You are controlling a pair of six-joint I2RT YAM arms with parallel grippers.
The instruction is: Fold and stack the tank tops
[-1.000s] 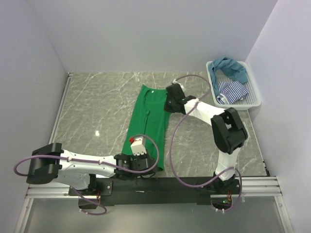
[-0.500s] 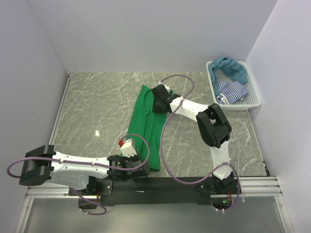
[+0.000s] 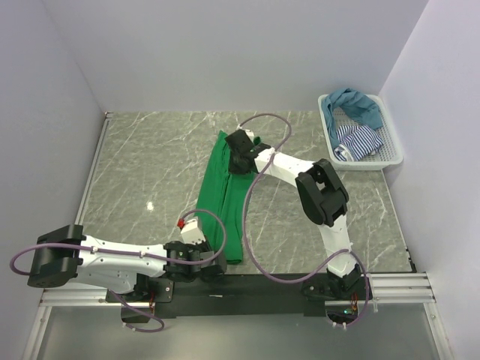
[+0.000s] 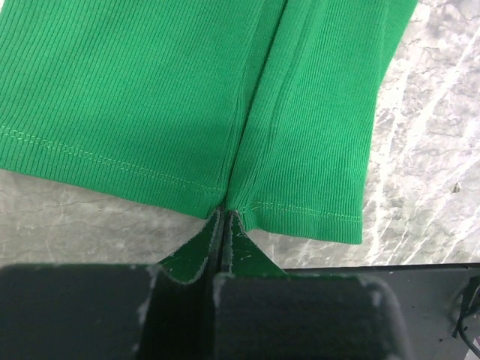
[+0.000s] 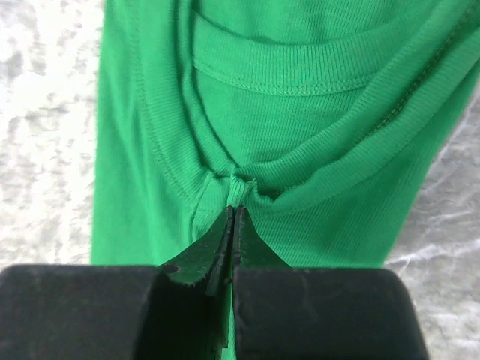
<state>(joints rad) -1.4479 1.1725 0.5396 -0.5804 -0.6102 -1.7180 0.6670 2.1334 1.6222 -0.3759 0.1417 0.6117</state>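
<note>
On the left, near the front edge of the grey marble tabletop (image 3: 142, 165), the left arm lies low and reaches to the right. The left gripper (image 4: 225, 219) is clenched on the near hem of the green tank top (image 3: 223, 202); in the left wrist view the two fingers are pressed together with a small pinch of the ribbed hem between their tips, and a crease runs away from this point up the fabric.

The green tank top lies in the middle of the tabletop as a long narrow strip, folded lengthwise, with the hem near and the neckline far.

At its far end the right gripper (image 5: 234, 214) is also clenched, grasping a bunched bit of the strap or neckline edge.

In the far right corner stands a white mesh basket (image 3: 395, 147). The teal-blue tank top (image 3: 357, 105) lies crumpled in its far part, and the navy-and-white striped tank top (image 3: 358, 141) lies just nearer, touching it.
</note>
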